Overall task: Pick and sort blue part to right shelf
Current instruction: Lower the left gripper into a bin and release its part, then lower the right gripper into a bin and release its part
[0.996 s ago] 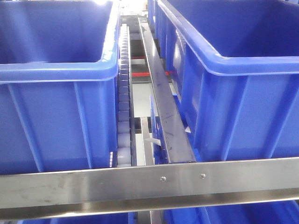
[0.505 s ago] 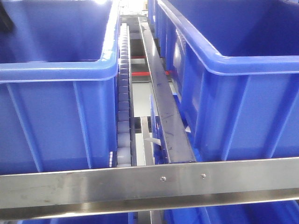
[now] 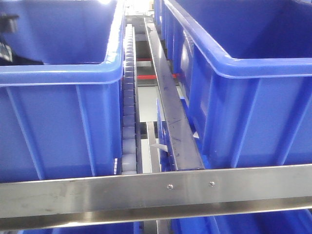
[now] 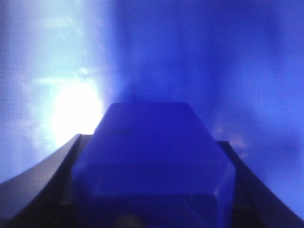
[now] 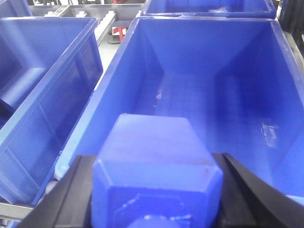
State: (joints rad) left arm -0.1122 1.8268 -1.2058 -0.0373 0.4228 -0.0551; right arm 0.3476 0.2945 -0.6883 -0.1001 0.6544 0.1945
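Blue part (image 5: 156, 175) clamped between right jaws above a blue bin (image 5: 247, 90) of the right shelf (image 3: 161, 190). Second blue part (image 4: 152, 161) clamped between left jaws; surroundings blurred by glare.

Left bin (image 3: 58, 73): open at the top; a dark arm part (image 3: 7, 41) shows over its left rim, taking up that side.
Right bin (image 5: 204, 95): open at the top, inner floor bare and smooth; the right gripper (image 5: 156, 190), shut on a blue part (image 5: 156, 166), hangs over its near rim.
Gap between the bins: narrow, filled by the white roller track (image 3: 129, 107) and a steel divider rail (image 3: 168, 112); no passage for a gripper.
Front edge of the shelf: a bolted steel rail (image 3: 156, 192) runs across below the bin fronts, barring entry from the front.
Left gripper (image 4: 152, 190): clamps a blue part (image 4: 152, 156) close to blue bin walls on all sides; room below cannot be told.
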